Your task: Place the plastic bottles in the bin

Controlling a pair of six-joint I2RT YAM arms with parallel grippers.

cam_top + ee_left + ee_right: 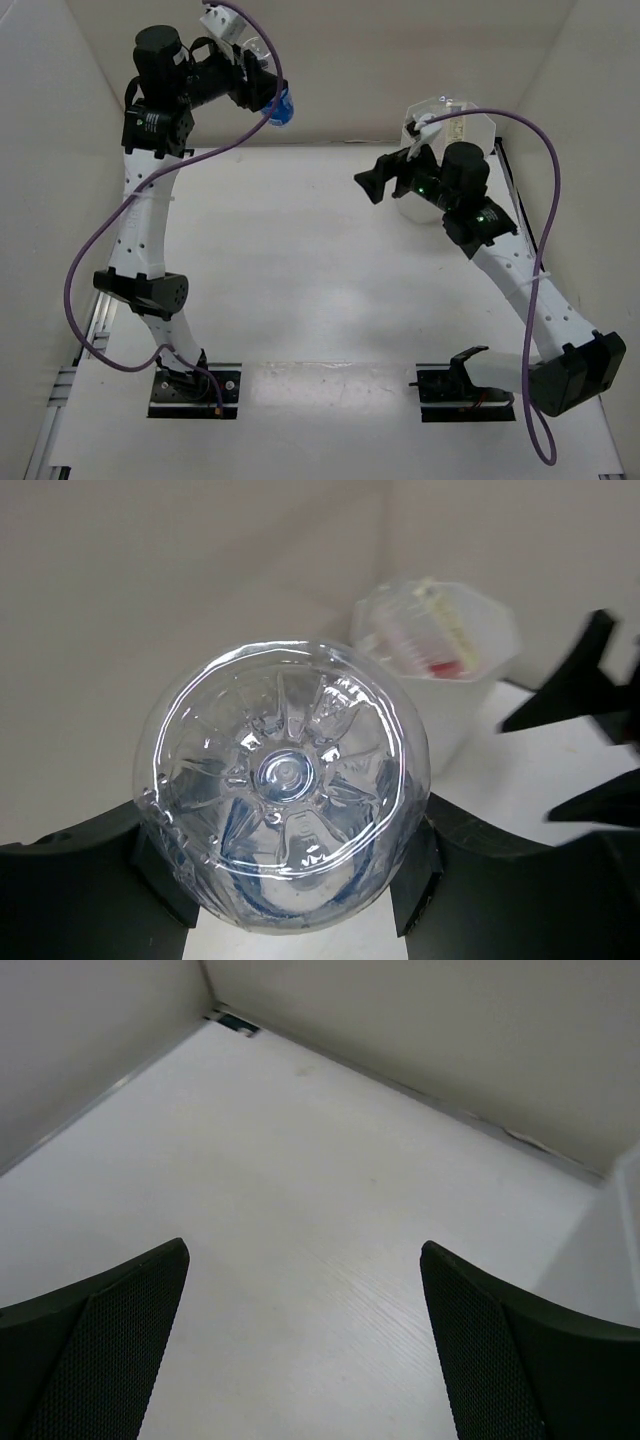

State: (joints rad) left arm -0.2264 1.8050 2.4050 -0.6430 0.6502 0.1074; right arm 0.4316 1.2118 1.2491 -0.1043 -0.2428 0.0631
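Note:
My left gripper (272, 103) is raised high at the back left and is shut on a blue-labelled clear plastic bottle (283, 107). In the left wrist view the bottle's ribbed base (283, 780) points at the camera, clamped between the two black fingers (410, 865). The translucent white bin (470, 130) stands at the back right, partly hidden behind my right arm. In the left wrist view the bin (480, 650) holds bottles, one with a red label (440, 667). My right gripper (375, 183) hangs open just left of the bin, with only bare table between its fingers (120, 1330).
White walls (400, 60) close in the back and both sides of the table. The right gripper's black fingers (580, 680) show at the right edge of the left wrist view, beside the bin. Both arm bases (195, 388) sit at the near edge.

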